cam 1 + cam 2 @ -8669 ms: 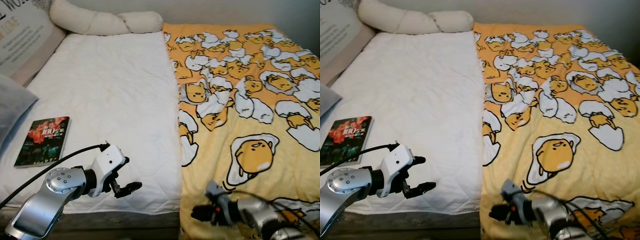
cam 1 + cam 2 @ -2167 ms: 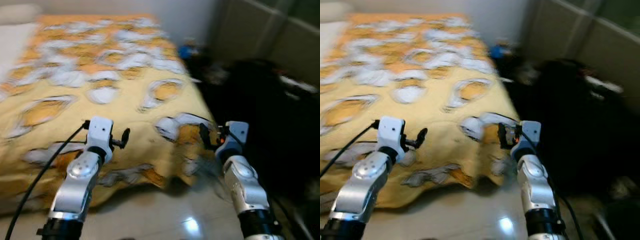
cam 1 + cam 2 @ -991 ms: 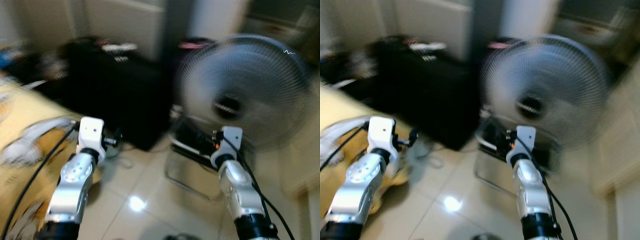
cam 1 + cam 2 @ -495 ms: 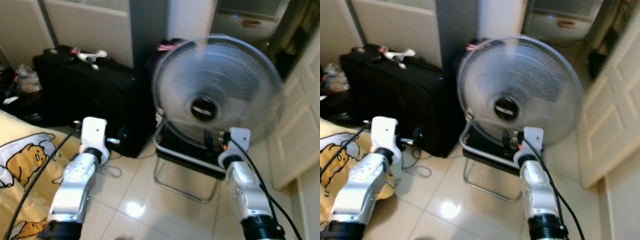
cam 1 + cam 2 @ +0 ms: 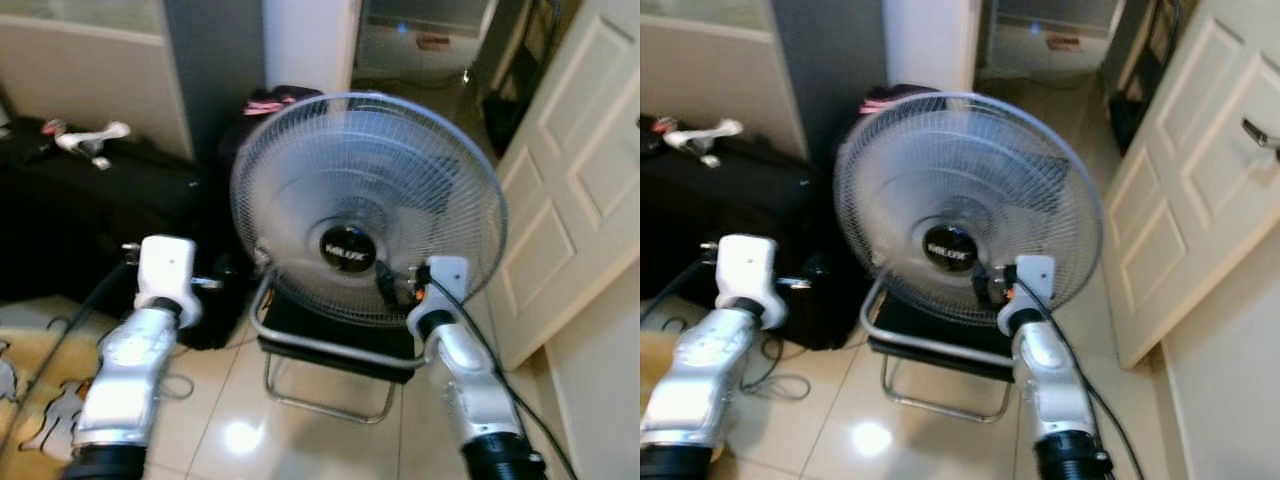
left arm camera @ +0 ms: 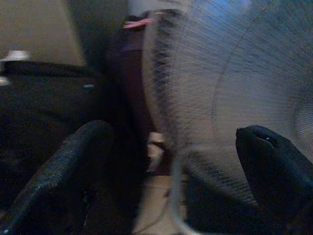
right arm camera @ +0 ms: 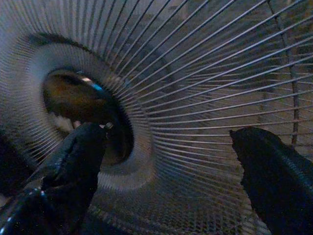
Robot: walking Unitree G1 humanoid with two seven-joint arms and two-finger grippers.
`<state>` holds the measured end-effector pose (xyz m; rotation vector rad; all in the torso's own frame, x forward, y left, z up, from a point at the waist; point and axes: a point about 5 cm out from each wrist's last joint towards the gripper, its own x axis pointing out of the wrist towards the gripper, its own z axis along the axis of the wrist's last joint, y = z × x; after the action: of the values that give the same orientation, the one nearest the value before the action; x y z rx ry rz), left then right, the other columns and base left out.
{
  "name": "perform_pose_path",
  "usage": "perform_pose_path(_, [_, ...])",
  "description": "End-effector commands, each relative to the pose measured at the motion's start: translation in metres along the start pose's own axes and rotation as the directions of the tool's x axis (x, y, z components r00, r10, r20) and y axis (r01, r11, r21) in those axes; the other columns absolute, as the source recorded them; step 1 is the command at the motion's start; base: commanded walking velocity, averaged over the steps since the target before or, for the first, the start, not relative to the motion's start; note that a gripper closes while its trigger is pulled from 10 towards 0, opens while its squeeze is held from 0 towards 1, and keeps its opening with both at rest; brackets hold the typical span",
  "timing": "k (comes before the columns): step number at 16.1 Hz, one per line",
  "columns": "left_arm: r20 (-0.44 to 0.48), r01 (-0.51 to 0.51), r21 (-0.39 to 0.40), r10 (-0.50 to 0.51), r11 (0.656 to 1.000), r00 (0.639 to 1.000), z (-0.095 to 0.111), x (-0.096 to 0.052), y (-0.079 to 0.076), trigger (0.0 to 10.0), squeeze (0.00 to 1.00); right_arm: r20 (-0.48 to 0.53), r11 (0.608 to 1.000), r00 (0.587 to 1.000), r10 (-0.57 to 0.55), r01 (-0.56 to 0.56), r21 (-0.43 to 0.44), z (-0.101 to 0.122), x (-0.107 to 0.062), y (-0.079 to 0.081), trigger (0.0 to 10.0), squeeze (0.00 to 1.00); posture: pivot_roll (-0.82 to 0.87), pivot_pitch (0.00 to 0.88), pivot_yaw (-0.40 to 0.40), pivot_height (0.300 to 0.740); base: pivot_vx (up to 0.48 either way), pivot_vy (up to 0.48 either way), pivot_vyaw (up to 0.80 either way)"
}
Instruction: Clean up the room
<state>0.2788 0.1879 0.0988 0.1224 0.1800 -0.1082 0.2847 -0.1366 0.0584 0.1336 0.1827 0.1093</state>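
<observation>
Right gripper (image 7: 166, 181): fingers (image 7: 73, 171) spread wide apart, nothing between them; raised close in front of the fan (image 5: 365, 205), just right of its dark hub (image 5: 347, 250). Hub carries a small label, reading MILUX. Wire grille (image 7: 205, 93) directly ahead of the fingertips; contact with the grille cannot be told.

Left gripper (image 6: 168, 166): fingers (image 6: 73, 161) likewise well apart and empty; raised ahead of the robot, pointed at the left edge of the fan cage and the dark gap beside it. Left wrist view dim and blurred.

Fan upright, round cage facing the camera, seated on a low black stand with a bent metal tube frame (image 5: 325, 385). Stand on glossy pale tile floor (image 5: 230, 435).

Left of fan: black suitcase (image 5: 90, 215) against the wall, a small white object (image 5: 85, 138) lying on top, kind not identifiable. A pink-trimmed dark item (image 5: 275, 100) just behind the fan's upper left rim. Thin cord (image 5: 780, 385) looped on the floor near the suitcase base.

Yellow patterned blanket (image 5: 30, 400) at the lower left corner of the left eye view.

Right of fan: white panelled door (image 5: 575, 190), with handle (image 5: 1260, 132) at the frame edge. Behind the fan, an opening into a further tiled area, contents too dim to tell.
</observation>
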Motion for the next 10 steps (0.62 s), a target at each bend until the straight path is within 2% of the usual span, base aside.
perform_pose_path(1, [0.008,-0.025,0.026,0.025,0.999,1.000,0.0012,-0.0024,0.0091,10.0,0.00,0.018,1.000,1.000,-0.020,0.020,-0.002,0.0045,-0.0005,-0.0038,10.0,0.00,-0.01,0.000,-0.029,0.740,0.000,0.000,0.00])
perform_pose_path(9, [0.029,-0.019,0.032,0.018,0.999,0.999,0.0018,-0.0079,0.0116,10.0,0.00,0.005,0.999,0.999,-0.044,0.044,-0.003,0.0035,-0.0059,-0.0040,10.0,0.00,-0.01,0.000,-0.034,0.740,0.000,0.000,0.00])
perform_pose_path(10, [0.030,-0.019,0.034,0.018,0.999,0.999,0.0021,-0.0085,0.0117,10.0,0.00,-0.004,0.999,0.999,-0.052,0.052,-0.003,0.0018,-0.0068,-0.0050,10.0,0.00,-0.01,0.000,-0.034,0.740,0.000,0.000,-0.80])
